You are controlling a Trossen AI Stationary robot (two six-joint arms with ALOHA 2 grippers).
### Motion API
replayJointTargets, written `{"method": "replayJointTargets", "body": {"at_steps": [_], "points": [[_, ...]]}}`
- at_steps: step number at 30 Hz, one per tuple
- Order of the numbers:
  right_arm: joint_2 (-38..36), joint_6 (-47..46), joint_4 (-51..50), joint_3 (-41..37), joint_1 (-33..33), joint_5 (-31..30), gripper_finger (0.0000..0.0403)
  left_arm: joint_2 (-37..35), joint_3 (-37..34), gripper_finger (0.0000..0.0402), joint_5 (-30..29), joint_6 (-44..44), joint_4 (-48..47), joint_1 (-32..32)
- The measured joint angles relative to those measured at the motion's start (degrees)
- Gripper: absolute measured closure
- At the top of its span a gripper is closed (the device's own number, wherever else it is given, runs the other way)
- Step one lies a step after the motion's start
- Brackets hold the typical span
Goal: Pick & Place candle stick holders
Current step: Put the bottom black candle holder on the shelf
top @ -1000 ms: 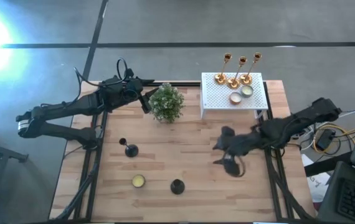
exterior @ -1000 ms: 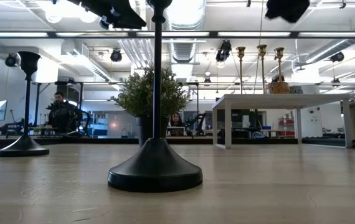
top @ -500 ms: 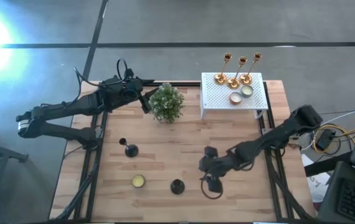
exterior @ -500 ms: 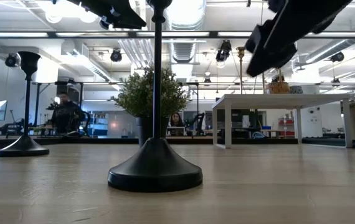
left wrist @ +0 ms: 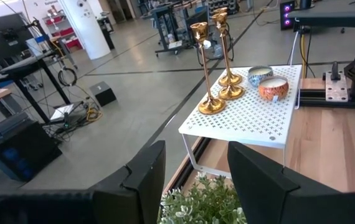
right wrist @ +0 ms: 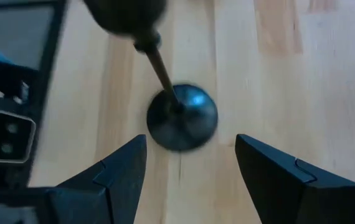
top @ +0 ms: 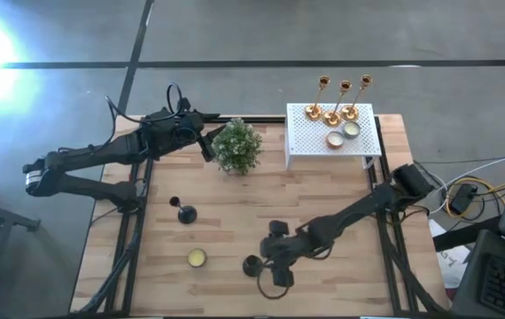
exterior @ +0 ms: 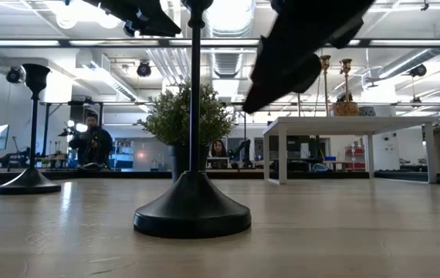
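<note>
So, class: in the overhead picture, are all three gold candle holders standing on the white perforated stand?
Yes: the three gold candle holders stand upright on the white perforated stand.

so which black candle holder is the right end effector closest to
The black candle holder at the table's front edge; the right end effector is open right beside it. The other black one stands farther left.

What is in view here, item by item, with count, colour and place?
Gold candle stick holders: three, gold, on the white perforated box.
Black candle stick holders: two, black, on the table's near half, left of centre.
Candle tins: two on the box; a third on the wood.
White perforated box: one, far right.
Potted plant: one, green, far centre.
Table: one, light wood.
Left end effector: open, above the plant.
Right end effector: open, beside the nearer black holder.
</note>
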State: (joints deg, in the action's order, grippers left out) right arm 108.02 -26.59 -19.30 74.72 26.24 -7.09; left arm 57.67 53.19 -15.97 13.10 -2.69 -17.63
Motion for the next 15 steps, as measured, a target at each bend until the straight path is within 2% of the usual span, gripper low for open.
{"method": "replayJointTargets", "body": {"at_steps": [6,8,15], "points": [[4.66,-1.5,-6.92,6.65,-0.62,0.0,0.0155,0.0,0.0,0.0223,0.0,0.0,-0.55,0.0],[5.96,0.14,-7.54,7.86,-0.98,2.05,0.0152,0.0,0.0,0.0223,0.0,0.0,-0.62,0.0],[8.24,4.88,-3.56,9.16,-0.96,3.05,0.0162,0.0,0.0,0.0223,0.0,0.0,-0.91,0.02]]}}
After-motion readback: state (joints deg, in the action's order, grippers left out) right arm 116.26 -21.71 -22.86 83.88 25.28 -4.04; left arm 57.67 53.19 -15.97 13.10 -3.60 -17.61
